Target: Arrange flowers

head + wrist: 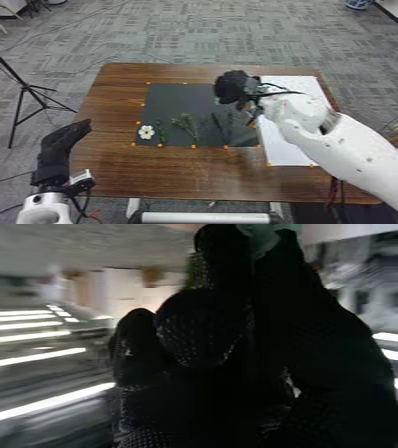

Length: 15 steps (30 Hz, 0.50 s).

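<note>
Right hand, pinching something pale green, over the black sheet's far right; white flower, near left on it.

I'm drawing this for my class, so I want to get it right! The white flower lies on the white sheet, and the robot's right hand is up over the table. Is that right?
Not quite, you mixed up the sheets: in the head view, the white flower lies on the dark sheet. The right hand is up over the table.
</note>
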Each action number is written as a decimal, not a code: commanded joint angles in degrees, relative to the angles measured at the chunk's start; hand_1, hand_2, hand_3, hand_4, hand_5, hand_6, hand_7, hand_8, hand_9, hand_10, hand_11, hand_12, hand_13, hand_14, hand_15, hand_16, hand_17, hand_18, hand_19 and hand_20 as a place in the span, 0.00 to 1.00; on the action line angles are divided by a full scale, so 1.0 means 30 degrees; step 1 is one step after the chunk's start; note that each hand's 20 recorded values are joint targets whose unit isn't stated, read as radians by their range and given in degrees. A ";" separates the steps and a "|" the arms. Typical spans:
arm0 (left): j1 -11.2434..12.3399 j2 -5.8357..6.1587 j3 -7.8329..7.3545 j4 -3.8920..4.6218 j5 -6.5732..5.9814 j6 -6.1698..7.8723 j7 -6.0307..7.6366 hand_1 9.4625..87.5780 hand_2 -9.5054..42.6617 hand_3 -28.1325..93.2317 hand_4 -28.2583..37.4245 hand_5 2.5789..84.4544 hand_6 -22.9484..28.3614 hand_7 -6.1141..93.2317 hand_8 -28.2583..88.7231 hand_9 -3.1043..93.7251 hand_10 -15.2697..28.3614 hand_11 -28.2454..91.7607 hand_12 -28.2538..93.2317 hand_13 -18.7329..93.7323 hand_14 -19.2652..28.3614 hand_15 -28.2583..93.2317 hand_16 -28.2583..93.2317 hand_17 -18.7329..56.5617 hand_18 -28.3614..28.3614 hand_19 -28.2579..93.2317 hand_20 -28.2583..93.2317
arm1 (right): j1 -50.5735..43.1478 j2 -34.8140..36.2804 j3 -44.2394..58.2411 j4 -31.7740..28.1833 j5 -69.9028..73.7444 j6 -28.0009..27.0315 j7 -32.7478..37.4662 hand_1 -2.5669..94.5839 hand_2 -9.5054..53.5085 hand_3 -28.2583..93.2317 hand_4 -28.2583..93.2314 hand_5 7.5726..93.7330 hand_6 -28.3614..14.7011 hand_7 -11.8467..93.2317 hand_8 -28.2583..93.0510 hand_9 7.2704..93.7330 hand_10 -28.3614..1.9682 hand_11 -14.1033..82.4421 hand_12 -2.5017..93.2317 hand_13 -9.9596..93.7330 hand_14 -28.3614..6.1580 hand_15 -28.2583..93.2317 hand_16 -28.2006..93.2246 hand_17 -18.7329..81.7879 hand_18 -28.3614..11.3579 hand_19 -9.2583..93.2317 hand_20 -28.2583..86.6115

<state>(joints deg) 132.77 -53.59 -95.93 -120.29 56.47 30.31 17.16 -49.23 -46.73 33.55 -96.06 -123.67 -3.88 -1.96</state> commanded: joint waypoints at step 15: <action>-0.1735 -0.0061 0.1668 0.0638 -0.0012 -0.0196 0.0076 0.23 0.16 0.79 0.01 0.63 0.41 0.24 0.15 0.55 0.67 0.40 0.31 0.51 0.72 0.36 0.22 0.32 0.69 0.32 0.36 | -0.1720 -1.1298 0.3219 0.5167 -0.5111 -0.4142 -0.1016 0.65 0.00 0.71 0.08 0.81 0.67 0.35 0.32 0.97 0.67 0.22 0.42 0.96 0.74 0.67 0.54 0.79 0.41 1.00 0.66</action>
<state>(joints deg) 130.10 -53.59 -92.78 -119.39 56.29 30.58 17.68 -48.82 -71.46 40.38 -86.79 -131.81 -11.45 -2.43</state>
